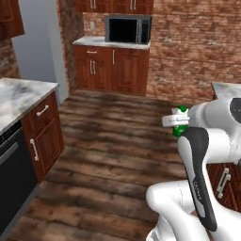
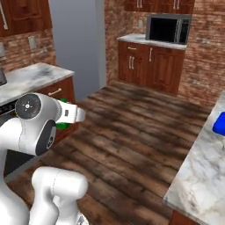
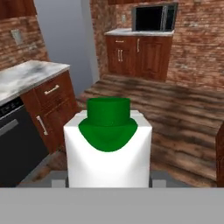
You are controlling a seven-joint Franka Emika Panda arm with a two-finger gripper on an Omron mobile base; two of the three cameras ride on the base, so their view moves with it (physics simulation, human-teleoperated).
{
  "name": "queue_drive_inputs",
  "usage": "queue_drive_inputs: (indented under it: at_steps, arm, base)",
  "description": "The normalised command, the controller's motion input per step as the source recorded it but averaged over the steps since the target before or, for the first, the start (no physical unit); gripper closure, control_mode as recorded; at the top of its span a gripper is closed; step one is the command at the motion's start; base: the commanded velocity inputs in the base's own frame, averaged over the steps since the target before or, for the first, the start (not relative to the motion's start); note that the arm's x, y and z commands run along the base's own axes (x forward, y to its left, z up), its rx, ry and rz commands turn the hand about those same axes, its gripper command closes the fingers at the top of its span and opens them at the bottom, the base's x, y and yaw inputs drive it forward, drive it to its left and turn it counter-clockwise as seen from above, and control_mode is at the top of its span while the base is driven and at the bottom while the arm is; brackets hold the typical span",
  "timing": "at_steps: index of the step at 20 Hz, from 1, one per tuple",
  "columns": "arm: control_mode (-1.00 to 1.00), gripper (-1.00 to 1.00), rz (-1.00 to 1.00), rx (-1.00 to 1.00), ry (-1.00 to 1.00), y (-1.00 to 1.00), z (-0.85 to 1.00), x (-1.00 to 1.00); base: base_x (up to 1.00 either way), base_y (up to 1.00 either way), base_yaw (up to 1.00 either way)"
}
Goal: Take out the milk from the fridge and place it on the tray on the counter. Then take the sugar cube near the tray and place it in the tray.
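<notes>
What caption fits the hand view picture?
Milk carton with a green cap held in the jaws, facing a microwave across the wooden kitchen floor.

Arm folded — claw [image 3: 108, 183] clamping milk [image 3: 108, 148].

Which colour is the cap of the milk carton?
The cap is green, on the white milk carton; clearest in the hand view.
</notes>
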Motion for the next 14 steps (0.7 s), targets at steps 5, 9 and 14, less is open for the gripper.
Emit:
queue_drive_inputs:
  at_steps: [5, 9, 14]
  arm:
    - [1.00, 1.00, 0.00, 0.00, 0.00, 0.00, 0.00, 0.00]
    - [1.00, 1.00, 0.00, 0.00, 0.00, 0.00, 0.00, 0.00]
    - [1.00, 1.00, 0.00, 0.00, 0.00, 0.00, 0.00, 0.00]
  base:
    - [0.58, 0.90, -0.65]
    - [0.59, 0.94, -0.62]
    - [0.64, 0.94, -0.60]
